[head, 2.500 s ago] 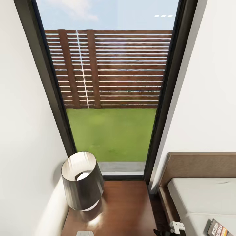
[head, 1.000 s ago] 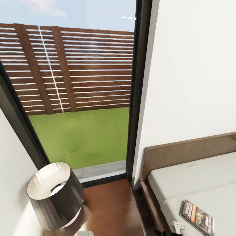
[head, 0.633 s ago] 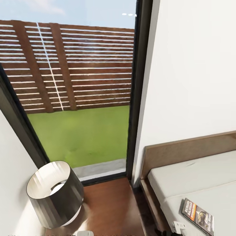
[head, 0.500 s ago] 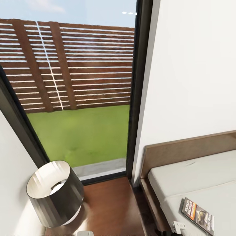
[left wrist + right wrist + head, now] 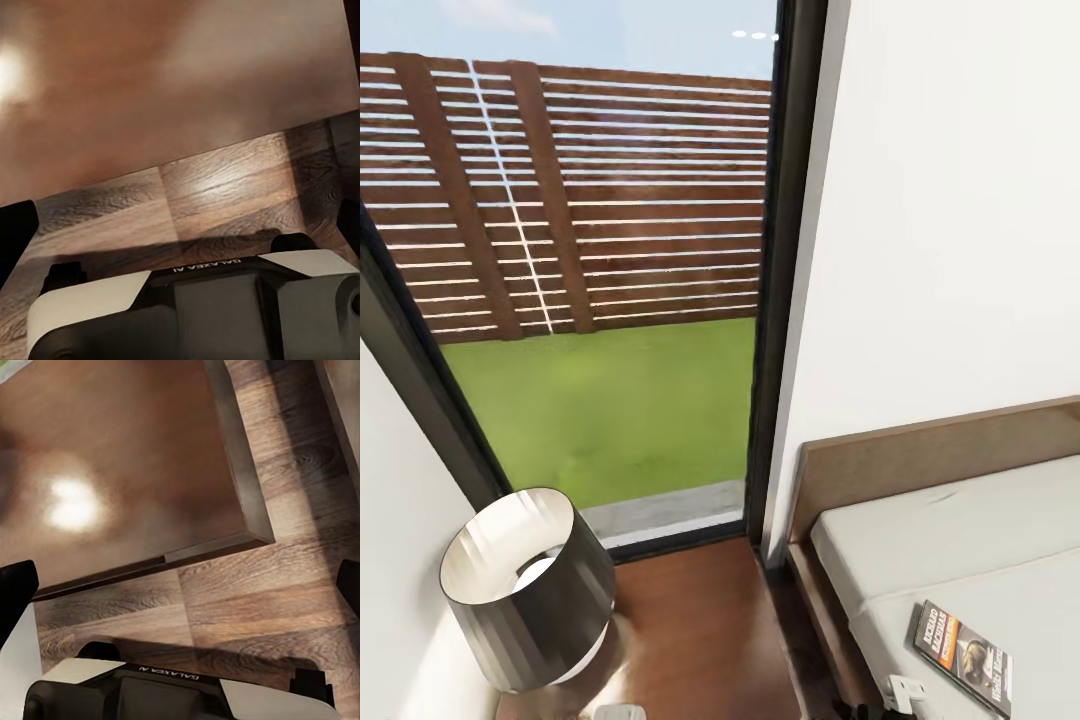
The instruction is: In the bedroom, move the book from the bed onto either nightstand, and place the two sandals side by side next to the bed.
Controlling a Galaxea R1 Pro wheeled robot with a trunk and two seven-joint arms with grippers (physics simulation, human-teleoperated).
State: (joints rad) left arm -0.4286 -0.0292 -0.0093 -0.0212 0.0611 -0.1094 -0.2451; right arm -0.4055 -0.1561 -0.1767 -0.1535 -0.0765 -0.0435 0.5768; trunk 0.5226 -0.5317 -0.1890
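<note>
Apparently both claws gape over plank floor beside the glossy nightstand, book on bed.

- I see bright daylight coming in through the window.
- The shiny nightstand top shows a blurry white glare spot.
- My wrist cameras look soft, with dark shadows on the floor.

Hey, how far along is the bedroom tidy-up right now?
Nothing looks done yet. The small white-and-orange paperback book lies on the pale grey-white mattress of the dark wood bed, not on the glossy dark brown nightstand beside the grey drum lamp. Both end effectors are open and empty above the floor. Book and sandals are both left.
</note>
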